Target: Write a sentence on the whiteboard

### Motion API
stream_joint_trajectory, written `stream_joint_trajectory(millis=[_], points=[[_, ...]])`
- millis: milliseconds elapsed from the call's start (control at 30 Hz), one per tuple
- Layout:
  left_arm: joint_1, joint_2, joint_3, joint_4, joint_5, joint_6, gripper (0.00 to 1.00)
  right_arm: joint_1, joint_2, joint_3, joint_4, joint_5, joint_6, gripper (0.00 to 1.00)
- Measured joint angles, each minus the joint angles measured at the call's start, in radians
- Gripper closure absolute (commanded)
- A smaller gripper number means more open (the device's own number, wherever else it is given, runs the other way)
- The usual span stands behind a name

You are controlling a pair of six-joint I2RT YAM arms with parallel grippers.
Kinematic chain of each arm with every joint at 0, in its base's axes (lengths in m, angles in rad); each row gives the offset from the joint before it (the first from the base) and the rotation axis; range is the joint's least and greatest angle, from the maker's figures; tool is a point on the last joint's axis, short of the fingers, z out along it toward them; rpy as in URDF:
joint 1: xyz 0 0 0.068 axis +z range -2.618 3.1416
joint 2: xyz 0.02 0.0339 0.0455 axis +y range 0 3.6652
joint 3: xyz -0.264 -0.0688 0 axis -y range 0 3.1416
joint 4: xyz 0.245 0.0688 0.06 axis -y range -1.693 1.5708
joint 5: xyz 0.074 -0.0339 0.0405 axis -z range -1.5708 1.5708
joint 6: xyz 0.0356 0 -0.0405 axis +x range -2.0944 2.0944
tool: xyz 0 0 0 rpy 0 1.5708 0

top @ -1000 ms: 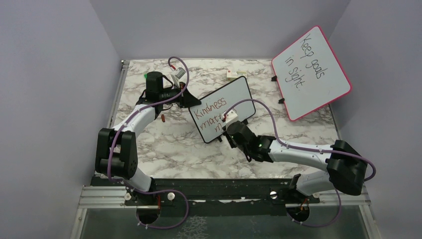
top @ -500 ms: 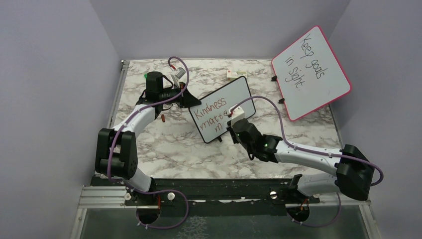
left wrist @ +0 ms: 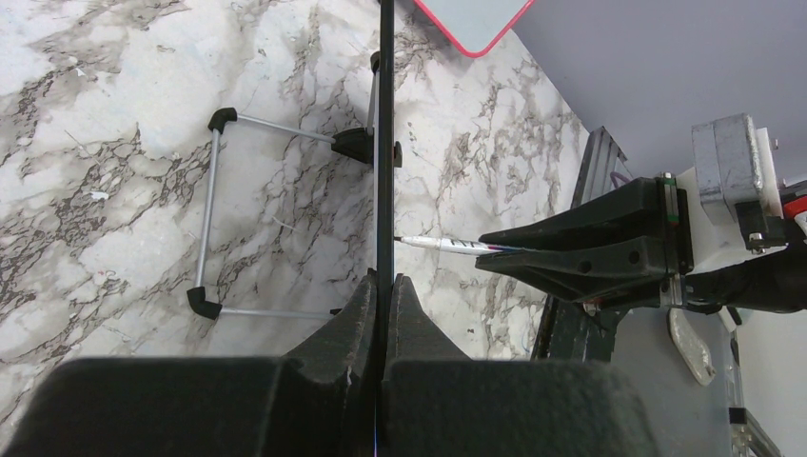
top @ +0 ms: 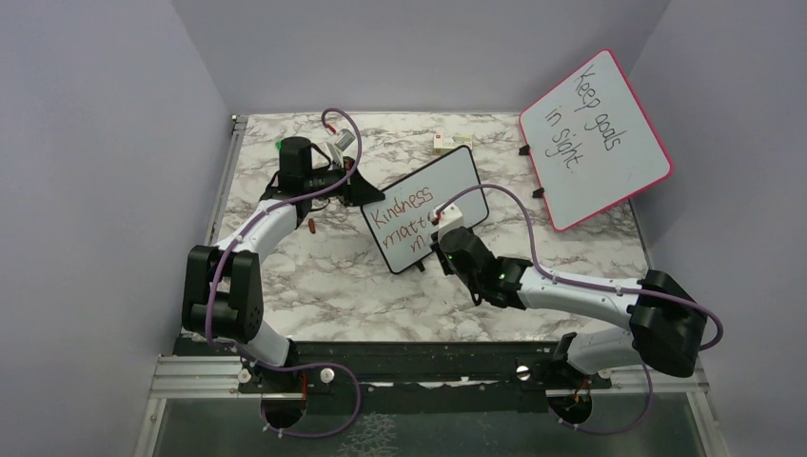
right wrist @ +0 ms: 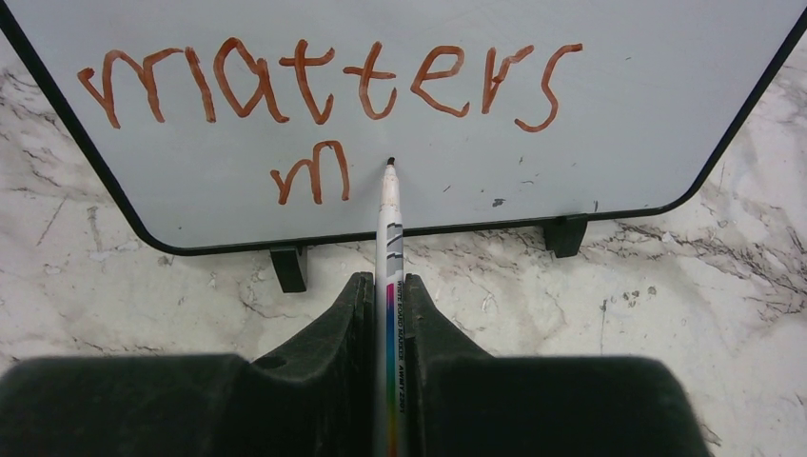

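The small rectangular whiteboard with a thin black frame, rounded corners and little black feet [top: 423, 209] stands on its feet near the middle of the grey-veined white marble table [top: 314, 276], its face turned toward the arms' side.

The red-brown handwritten sentence [right wrist: 305, 71] is unfinished. "Kindness" sits on the first line and "matters" below it, and the third line has a single letter "m" [right wrist: 309, 171].

The left gripper [left wrist: 383, 286] reaches in from the board's 9 o'clock side, with its black fingers pinched tight on the thin frame edge. In the left wrist view, a thin metal wire stand with black tips [left wrist: 214, 228] rests on the marble beside that edge.

The right gripper [right wrist: 388, 290] comes at the board from about 5 o'clock in the top view. Its fingers are closed around a slim white marker with a rainbow-striped barrel [right wrist: 389, 248]. The dark tip sits at the board's face just at 3 o'clock of the "m" — whether it presses on the surface cannot be told.

A larger pink-framed whiteboard with black handwriting [top: 595, 138] leans at the table's 2 o'clock corner, well apart from the small board.
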Motion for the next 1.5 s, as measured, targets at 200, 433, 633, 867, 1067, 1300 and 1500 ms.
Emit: stream_joint_trajectory(millis=[200,433,633,867,1067,1300,1500], points=[[0.0,0.0,0.0,0.0,0.0,0.0,1.0,0.0,0.012,0.0,0.014,-0.002,-0.007,0.99],[0.0,0.0,0.0,-0.001,0.0,0.0,1.0,0.0,0.012,0.0,0.016,-0.012,-0.014,0.99],[0.0,0.0,0.0,-0.001,0.0,0.0,1.0,-0.001,0.012,0.0,0.016,-0.034,-0.025,0.99],[0.0,0.0,0.0,-0.001,-0.001,0.0,1.0,-0.006,0.012,0.0,0.017,-0.046,-0.026,0.99],[0.0,0.0,0.0,-0.001,-0.001,0.0,1.0,-0.006,0.011,0.0,0.016,-0.056,-0.026,0.99],[0.0,0.0,0.0,-0.001,-0.002,0.0,1.0,-0.006,0.01,0.0,0.016,-0.057,-0.026,0.99],[0.0,0.0,0.0,-0.001,-0.001,0.0,1.0,-0.006,0.01,0.0,0.016,-0.057,-0.026,0.99]])
